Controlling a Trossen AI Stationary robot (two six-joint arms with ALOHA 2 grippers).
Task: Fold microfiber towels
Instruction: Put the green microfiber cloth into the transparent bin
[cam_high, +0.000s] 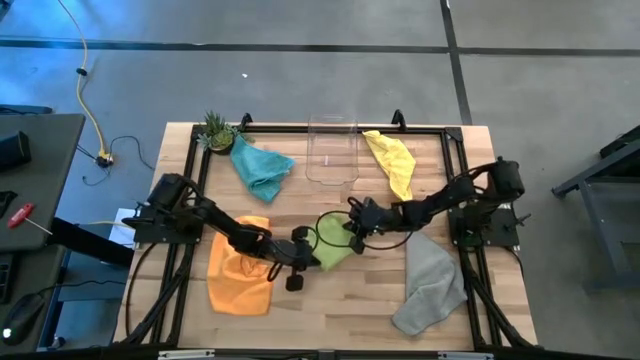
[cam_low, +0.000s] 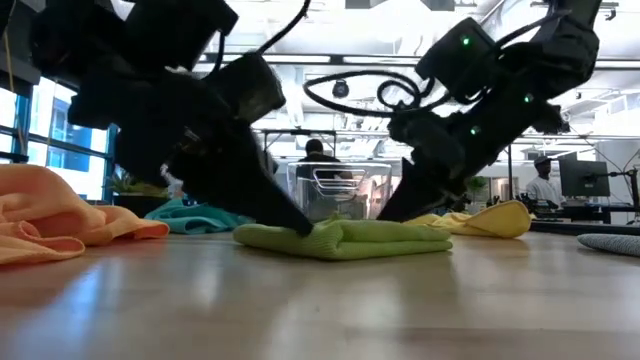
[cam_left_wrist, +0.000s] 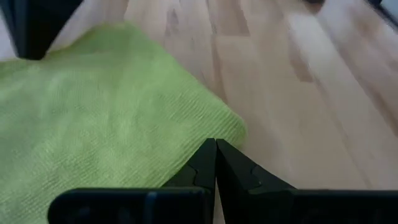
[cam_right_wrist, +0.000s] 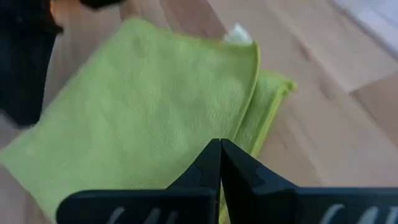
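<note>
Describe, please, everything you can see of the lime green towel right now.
The lime green towel is a soft, finely ribbed cloth, folded into a flat, layered pad with one under-layer peeking past an edge. It lies mid-table on the wooden table, between the two arms. The left gripper and right gripper, both shut, press down on opposite ends.

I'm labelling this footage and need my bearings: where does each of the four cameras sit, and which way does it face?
High view: overhead, looking straight down on the wooden table; both dark arms show.
Low view: at tabletop height, looking level across; both arms come down onto the folded lime green microfiber towel.
Left wrist view: on the left arm, past the shut left gripper.
Right wrist view: on the right arm, past the shut right gripper.
All four views share the green towel.
</note>
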